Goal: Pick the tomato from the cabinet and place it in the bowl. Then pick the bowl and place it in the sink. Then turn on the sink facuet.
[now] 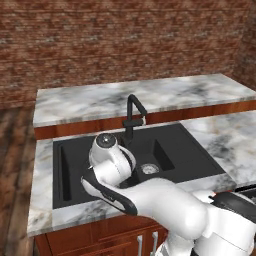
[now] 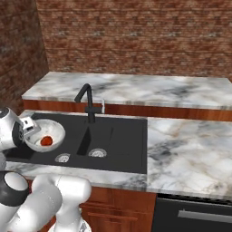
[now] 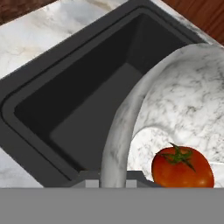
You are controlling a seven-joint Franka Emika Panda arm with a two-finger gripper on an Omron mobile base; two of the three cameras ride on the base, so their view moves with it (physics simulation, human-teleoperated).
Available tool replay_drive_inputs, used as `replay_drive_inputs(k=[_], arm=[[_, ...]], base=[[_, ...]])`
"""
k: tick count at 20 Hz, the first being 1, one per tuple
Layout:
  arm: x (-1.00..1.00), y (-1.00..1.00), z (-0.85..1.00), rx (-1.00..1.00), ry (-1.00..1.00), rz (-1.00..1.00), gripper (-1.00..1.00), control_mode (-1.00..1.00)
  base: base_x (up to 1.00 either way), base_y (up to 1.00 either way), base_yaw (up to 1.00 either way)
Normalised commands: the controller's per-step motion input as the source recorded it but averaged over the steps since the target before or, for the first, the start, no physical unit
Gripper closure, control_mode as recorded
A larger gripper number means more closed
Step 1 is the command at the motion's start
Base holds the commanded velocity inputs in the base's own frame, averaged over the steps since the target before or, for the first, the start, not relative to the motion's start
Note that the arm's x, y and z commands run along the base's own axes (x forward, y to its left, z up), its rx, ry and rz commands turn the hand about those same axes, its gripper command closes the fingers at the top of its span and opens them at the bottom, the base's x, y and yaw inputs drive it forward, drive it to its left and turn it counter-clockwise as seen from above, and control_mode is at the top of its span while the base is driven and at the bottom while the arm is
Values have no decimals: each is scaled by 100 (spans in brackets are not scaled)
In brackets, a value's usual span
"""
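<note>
Bowl [image 3: 175, 96] is hanging from my gripper [image 3: 113, 181] over the black sink [image 3: 78, 100]; my fingers are pinching its rim, one on each side of the wall, so it is tilting a little. Tomato [image 3: 182, 167] is resting against the low side, which is why I am keeping the carry gentle. Faucet [image 2: 87, 102] is standing just behind, untouched.

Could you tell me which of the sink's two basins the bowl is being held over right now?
The larger basin, left of the faucet in the right base view. The tool grips the bowl, tomato inside, above it; the smaller basin sits apart.
</note>
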Motion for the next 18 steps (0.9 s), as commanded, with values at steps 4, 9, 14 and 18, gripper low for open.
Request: replay_drive_inputs(k=[4, 9, 14, 18], arm=[[57, 28, -34, 0, 1, -22, 100, -100], [39, 28, -19, 0, 3, -17, 100, -100], [28, 22, -11, 0, 9, -13, 100, -100], [20, 15, -4, 0, 12, -11, 100, -100]], base=[[0, 0, 0], [0, 0, 0], [0, 0, 0], [0, 0, 0]])
